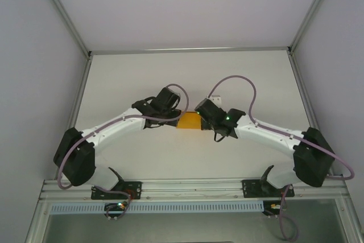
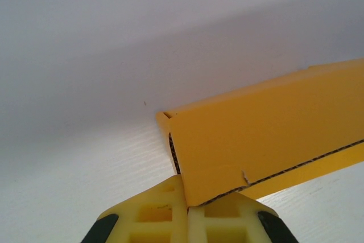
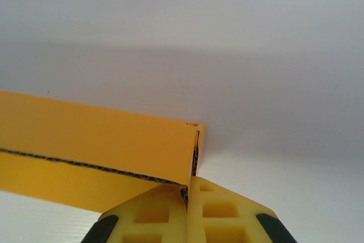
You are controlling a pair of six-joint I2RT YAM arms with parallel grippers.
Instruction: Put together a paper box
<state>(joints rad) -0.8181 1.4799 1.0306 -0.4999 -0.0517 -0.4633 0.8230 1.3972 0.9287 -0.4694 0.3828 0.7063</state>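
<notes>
On the white table [image 1: 187,78], both arms bow inward and meet near the middle of the surface. The left arm [image 1: 114,126] comes in from the left and the right arm [image 1: 267,135] from the right. Judgement: the mirrored reach lets each arm take one end of the same part without crossing the other.

Paper box [image 1: 189,120]: bright orange-yellow card, between the two wrists at the table's centre. It looks folded into a flat rectangular form. I cannot tell from above whether it rests on the table or hangs just clear of it; both wrist views show a soft shadow on the white surface behind it.

Left claw [image 2: 186,194]: closed tight on a corner at one end of the box, with the card nipped between its yellow fingers [image 2: 153,214].

Right claw [image 3: 186,189]: also closed, pinching the card at the corner of the opposite end, where the edge enters between its fingers [image 3: 227,211].

Judgement: a pinch at each end stops the box twisting or sliding, so a wall can be squared or a flap pressed home. Corner grips also leave the long faces free.

Corrugated cut edge [image 2: 296,166]: runs along the long side, with one panel lapping over another. This suggests a wall folded over but perhaps not yet tucked, so the task seems partway through.

Small nick [image 2: 245,177] in that edge, just beside the left claw. Risk: the thin card may tear or crease here if the two claws pull apart or twist against each other
</notes>
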